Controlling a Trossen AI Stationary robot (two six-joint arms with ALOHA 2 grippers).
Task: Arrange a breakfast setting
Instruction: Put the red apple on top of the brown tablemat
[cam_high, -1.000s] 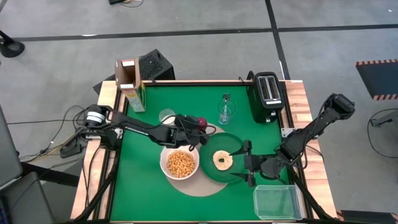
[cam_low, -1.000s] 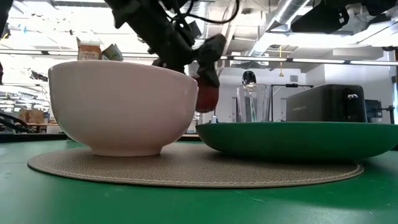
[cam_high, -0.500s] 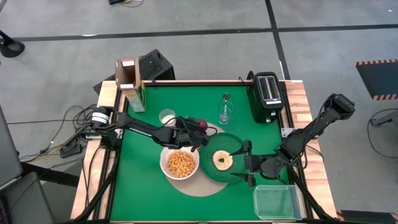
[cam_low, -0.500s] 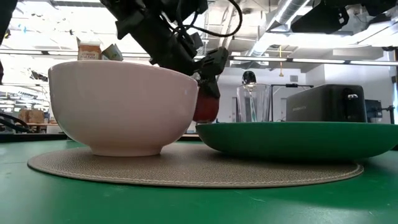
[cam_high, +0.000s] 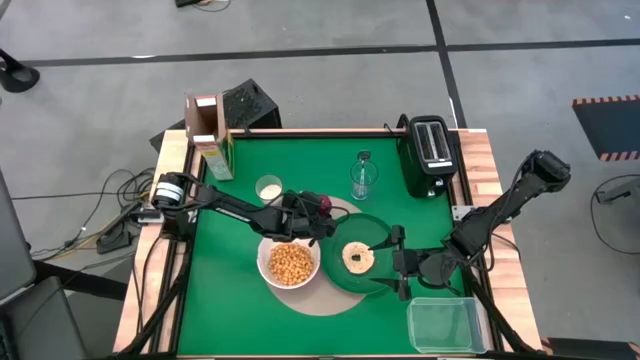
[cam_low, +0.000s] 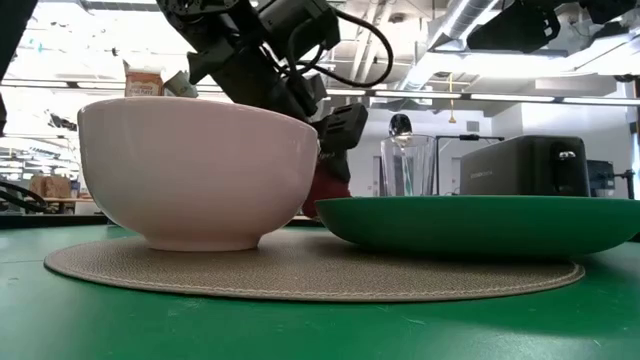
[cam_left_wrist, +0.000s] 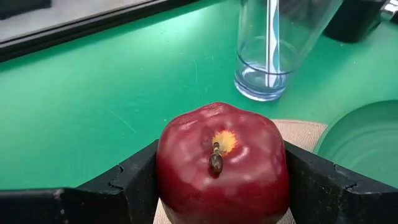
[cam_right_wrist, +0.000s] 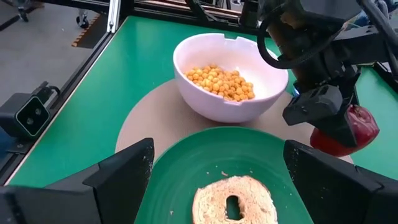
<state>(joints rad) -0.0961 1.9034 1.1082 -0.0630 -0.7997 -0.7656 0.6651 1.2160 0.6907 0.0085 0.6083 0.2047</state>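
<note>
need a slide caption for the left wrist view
Left gripper holds a red apple above the round tan mat, beside a clear glass and dark-green plate.

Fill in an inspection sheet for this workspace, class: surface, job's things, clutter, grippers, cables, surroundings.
Surface: green table, round tan mat.
Job's things: white bowl and dark-green plate on mat; toasted bread on plate; glass, small white cup.
Clutter: toaster, plastic tub, carton.
Grippers: left gripper shut on red apple; right gripper open over plate.
Cables: on floor.
Surroundings: grey floor, lab room.
</note>
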